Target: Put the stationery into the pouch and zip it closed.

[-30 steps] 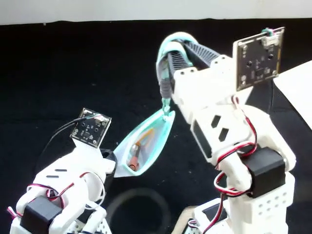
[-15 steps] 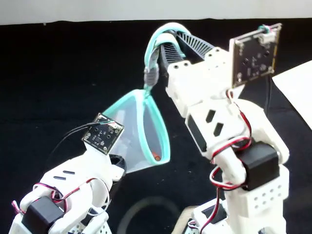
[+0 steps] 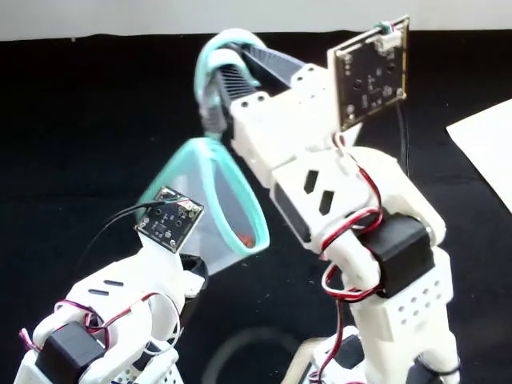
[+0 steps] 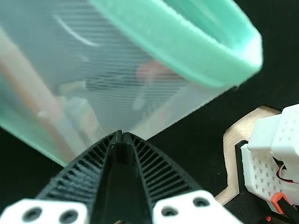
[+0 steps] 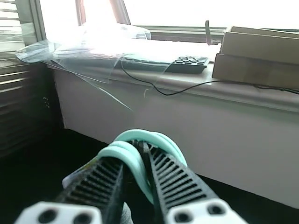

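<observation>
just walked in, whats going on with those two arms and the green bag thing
One of the two robot arms holds a see-through pouch with green edging up off the black table. The right claw is shut on the green loop at the pouch's top, and the left claw is shut on nothing near its bottom corner. At least one orange-red item lies inside. The pouch's mouth looks open, so the zipping appears not yet done.
</observation>
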{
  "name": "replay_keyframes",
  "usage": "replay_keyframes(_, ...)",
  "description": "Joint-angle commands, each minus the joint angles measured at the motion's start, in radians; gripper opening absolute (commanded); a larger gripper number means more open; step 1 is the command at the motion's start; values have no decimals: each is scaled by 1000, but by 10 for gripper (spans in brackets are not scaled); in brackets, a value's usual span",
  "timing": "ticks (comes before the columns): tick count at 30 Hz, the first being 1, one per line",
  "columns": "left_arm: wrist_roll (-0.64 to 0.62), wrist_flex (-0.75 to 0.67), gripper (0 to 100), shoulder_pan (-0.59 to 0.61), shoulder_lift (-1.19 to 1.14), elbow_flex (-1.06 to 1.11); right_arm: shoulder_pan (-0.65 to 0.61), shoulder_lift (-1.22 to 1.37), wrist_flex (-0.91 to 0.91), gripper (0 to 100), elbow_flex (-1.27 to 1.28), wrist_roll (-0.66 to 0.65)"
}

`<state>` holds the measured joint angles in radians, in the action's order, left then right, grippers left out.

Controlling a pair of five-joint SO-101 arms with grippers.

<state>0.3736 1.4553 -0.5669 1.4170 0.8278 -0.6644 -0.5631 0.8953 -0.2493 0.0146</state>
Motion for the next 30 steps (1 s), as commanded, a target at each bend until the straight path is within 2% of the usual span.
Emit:
replay_keyframes(1, -6, -17, 7, -24, -1, -1, -45, 39, -30, 7, -113, -5)
replay_keyframes(10, -6, -21, 7, -42, 1, -1, -70, 94, -28, 7, -150, -6)
replay_keyframes(21, -6, -21, 7, -39, 1, -1, -217, 136, 7, 7, -151, -9)
replay_keyframes(25, -5, -15, 7, -35, 1, -1, -259, 185, 7, 7, -151, -80)
replay_keyframes(30, -5, -12, 7, -38, 1, -1, -259, 191, 8, 7, -151, -80)
